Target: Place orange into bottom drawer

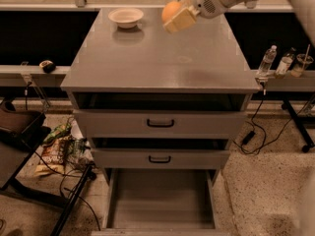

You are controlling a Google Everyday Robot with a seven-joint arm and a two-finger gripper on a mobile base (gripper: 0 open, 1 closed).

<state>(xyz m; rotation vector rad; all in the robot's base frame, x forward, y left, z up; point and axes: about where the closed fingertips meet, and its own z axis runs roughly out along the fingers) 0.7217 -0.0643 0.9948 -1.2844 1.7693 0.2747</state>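
Note:
The orange (170, 10) is small and round and sits between the fingers of my gripper (175, 16), held in the air above the back of the grey cabinet's top (162, 58). The gripper is shut on it; the white arm comes in from the upper right. The bottom drawer (161, 196) is pulled out at the foot of the cabinet, a wide shallow grey tray with nothing in it. It lies far below and in front of the gripper.
A cream bowl (126, 16) stands at the back left of the cabinet top. Two upper drawers with black handles (160, 124) are partly open. Bottles (266, 62) stand on a ledge at right. Bags and cables (59, 149) lie on the floor at left.

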